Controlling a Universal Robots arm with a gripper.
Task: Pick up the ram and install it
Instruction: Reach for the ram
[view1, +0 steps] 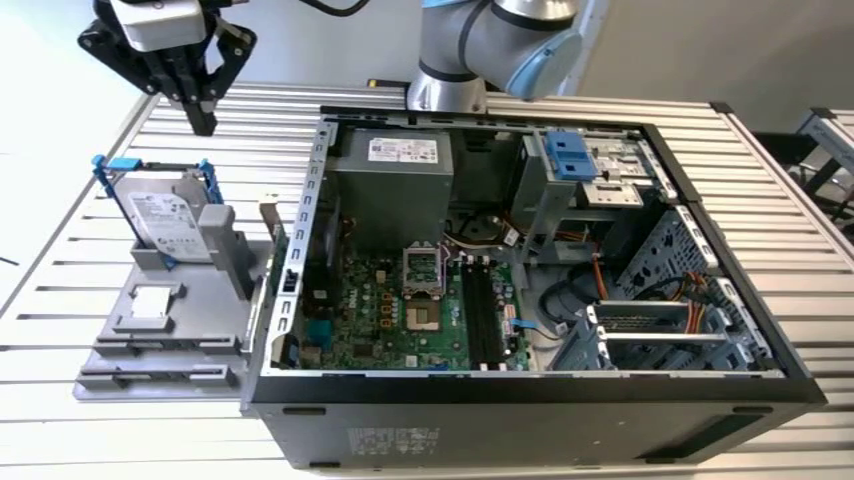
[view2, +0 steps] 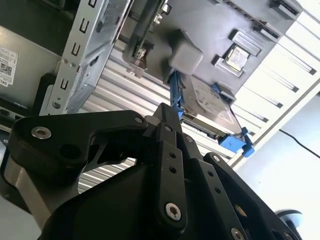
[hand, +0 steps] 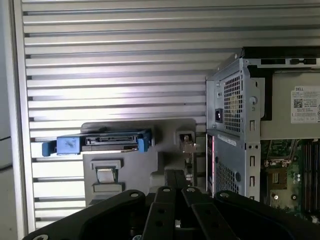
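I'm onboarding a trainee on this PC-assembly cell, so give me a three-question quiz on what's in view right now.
1. True or false: the gripper hangs inside the computer case.
2. The hard drive stands in: A the grey holder; B the computer case; C the gripper.
3. Fill in: the hard drive's frame handles are ___.
Key: 1 false; 2 A; 3 blue.

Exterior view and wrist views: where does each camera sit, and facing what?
Exterior view: off the arm, looking down on the computer case, hard drive and hand.
First wrist view: on the arm, looking down past the hand at the hard drive.
Second wrist view: on the arm, behind the hand, facing the hard drive.
Shared: hand, hard drive.
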